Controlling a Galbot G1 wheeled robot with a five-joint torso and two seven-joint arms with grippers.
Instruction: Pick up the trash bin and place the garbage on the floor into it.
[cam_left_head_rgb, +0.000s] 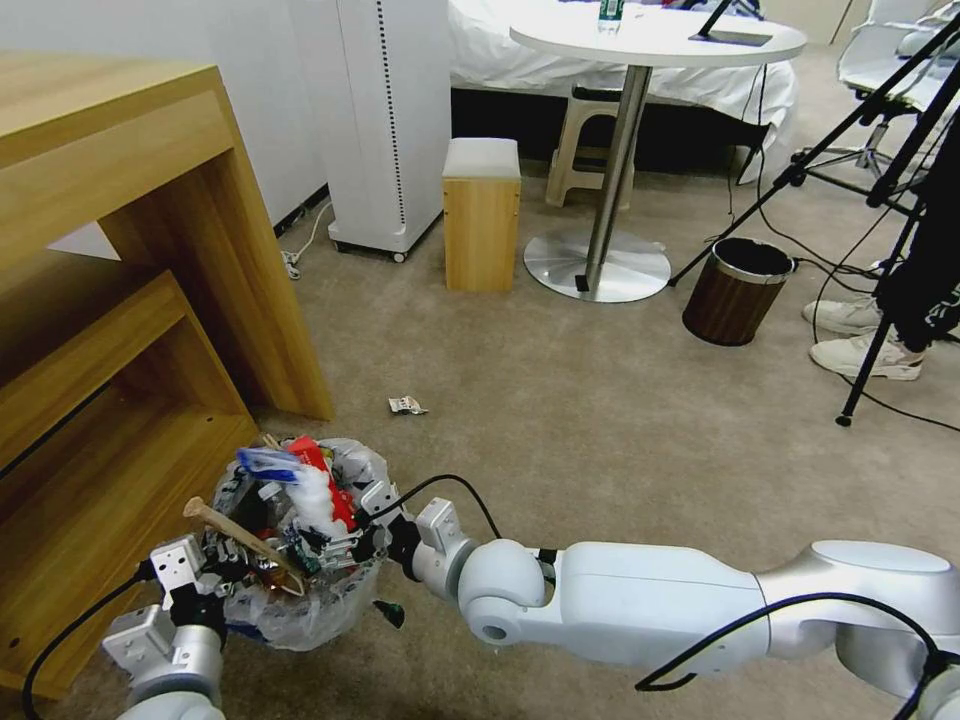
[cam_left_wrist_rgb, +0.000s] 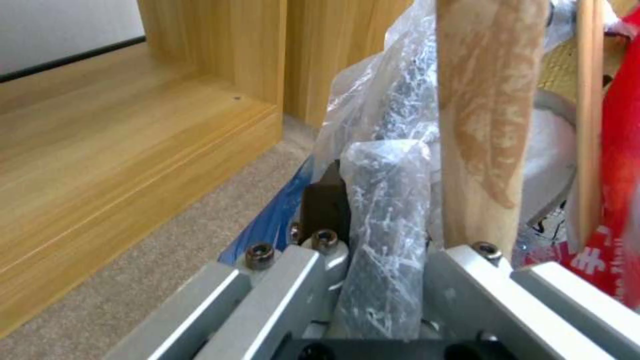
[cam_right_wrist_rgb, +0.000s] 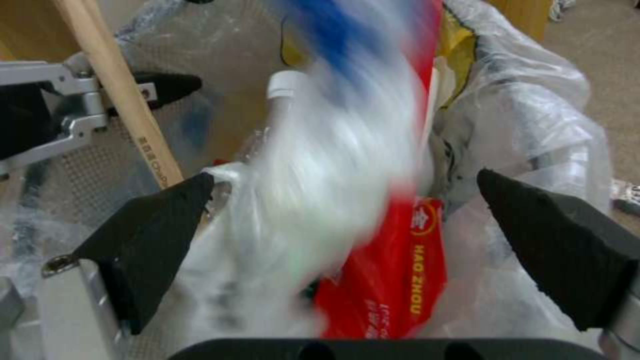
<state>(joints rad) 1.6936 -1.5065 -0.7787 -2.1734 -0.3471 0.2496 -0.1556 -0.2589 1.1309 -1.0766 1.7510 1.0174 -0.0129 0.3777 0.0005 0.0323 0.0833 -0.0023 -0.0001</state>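
**Desk:** Trash bin (cam_left_head_rgb: 300, 590), heaped past its rim, stands on the beige carpet floor (cam_left_head_rgb: 600, 420) between both grippers, just beside the wooden shelf unit (cam_left_head_rgb: 120, 330). How is it held?

**Photographer:** The left gripper (cam_left_head_rgb: 215, 570) is clamped on the near rim. In the left wrist view the crinkled translucent liner (cam_left_wrist_rgb: 387, 210) is bunched between its metal jaws, pinched tight. The right gripper (cam_right_wrist_rgb: 347, 225) hangs over the far side, its black wedge-shaped pads (cam_right_wrist_rgb: 153, 235) spread wide with nothing between them. A white-and-blue packet (cam_right_wrist_rgb: 327, 150) is below and between the pads, blurred, atop a glossy red carton (cam_right_wrist_rgb: 387, 280).

**Desk:** What makes this drop go well?

**Photographer:** In my judgement, keep the left grip steady and the bin level, since the load is piled high and the thin bag gives little support. The right arm should lift straight up, clear of the pale wooden stick (cam_left_head_rgb: 240, 535) that leans out over the rim toward the left gripper.

**Desk:** Anything left out?

**Photographer:** One small crumpled white wrapper (cam_left_head_rgb: 406, 405) lies on the short-pile carpet beyond the right gripper, well apart from the bin. A tiny dark green scrap (cam_left_head_rgb: 390, 612) sits just beneath the right wrist.
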